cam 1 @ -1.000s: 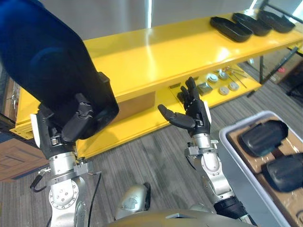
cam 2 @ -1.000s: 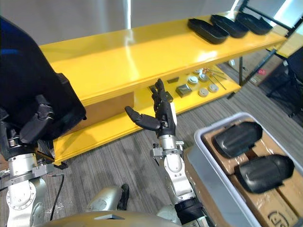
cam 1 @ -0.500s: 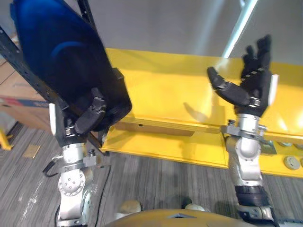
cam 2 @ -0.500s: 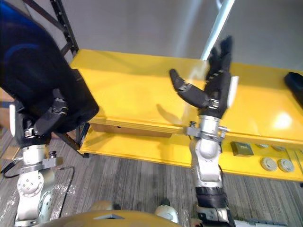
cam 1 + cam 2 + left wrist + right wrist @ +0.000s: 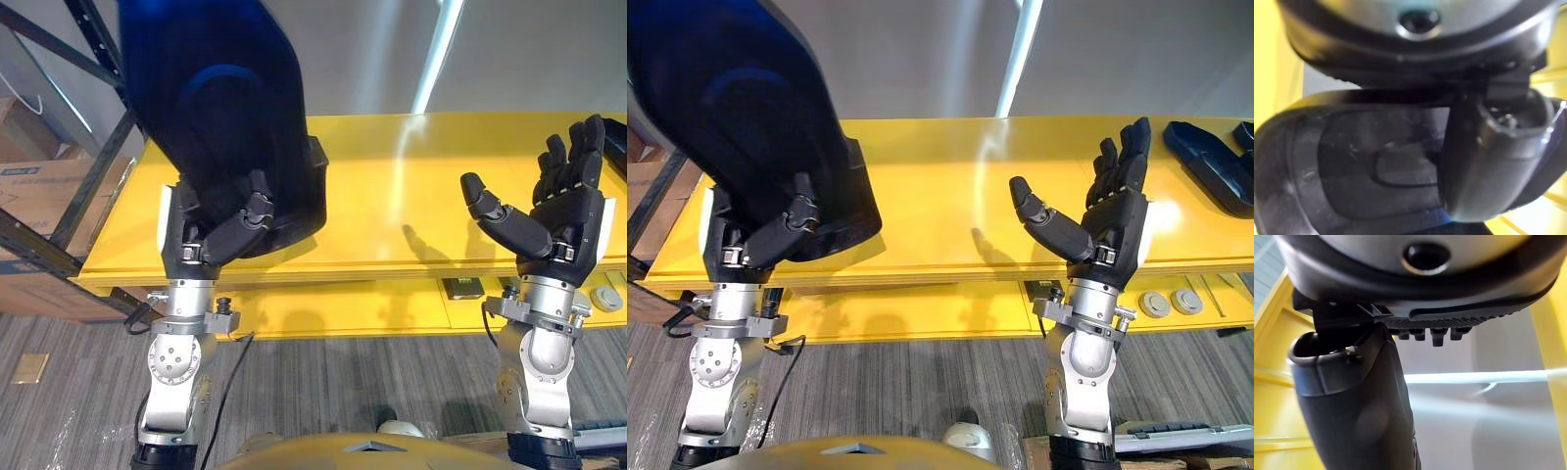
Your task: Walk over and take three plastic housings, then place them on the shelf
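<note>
Clutching plastic housing [image 5: 216, 108], left hand [image 5: 238, 223] now nearer shelf [image 5: 392, 186]; right hand [image 5: 563, 220] spread.

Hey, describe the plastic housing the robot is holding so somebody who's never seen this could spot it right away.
Start at the long yellow shelf across the scene. Toward its left end the left hand is raised and curled round a big dark plastic housing. The other dark housings lie flat at the shelf's far right end; this one is held upright in the air.

Housing [image 5: 211, 108]: dark glossy plastic. Shelf [image 5: 392, 211]: glossy yellow painted surface.
</note>
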